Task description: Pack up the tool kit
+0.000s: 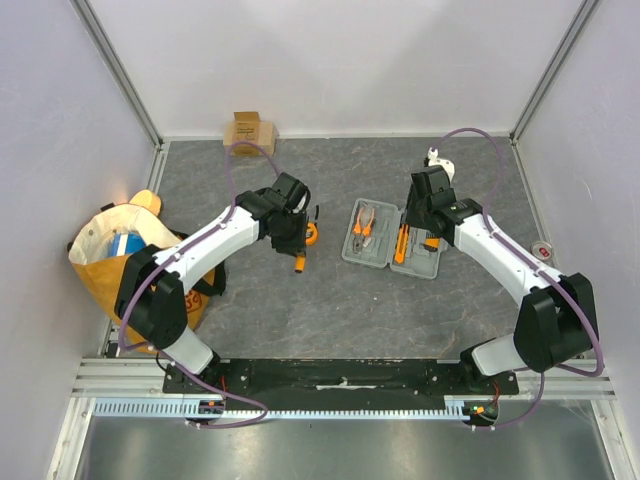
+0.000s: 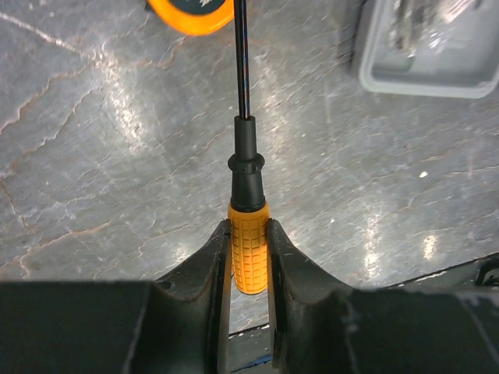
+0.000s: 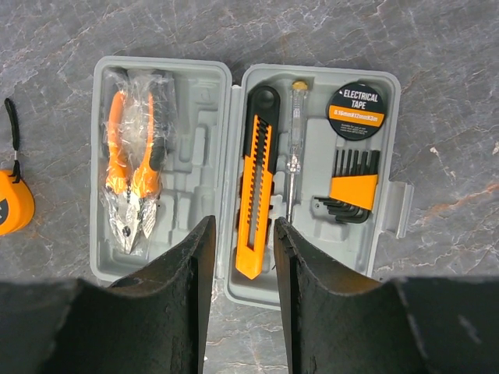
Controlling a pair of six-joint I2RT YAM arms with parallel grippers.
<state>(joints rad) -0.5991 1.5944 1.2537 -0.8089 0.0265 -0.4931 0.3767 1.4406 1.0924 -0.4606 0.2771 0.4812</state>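
The grey tool kit case (image 1: 352, 250) lies open on the table, also seen in the right wrist view (image 3: 195, 148). It holds wrapped pliers (image 3: 131, 167), an orange utility knife (image 3: 257, 195), a tester screwdriver (image 3: 292, 148), electrical tape (image 3: 355, 109) and hex keys (image 3: 351, 187). My left gripper (image 2: 248, 249) is shut on the orange handle of a screwdriver (image 2: 246, 175) to the left of the case, and the shaft points at the orange tape measure (image 2: 191, 12). My right gripper (image 3: 243, 234) hangs open above the case's far edge, holding nothing.
A small cardboard box (image 1: 248, 130) stands at the back wall. A yellow-orange bag (image 1: 120, 255) sits at the left edge by the left arm. A white object (image 1: 438, 160) lies behind the right gripper. The tape measure (image 1: 312, 233) rests between the left gripper and the case.
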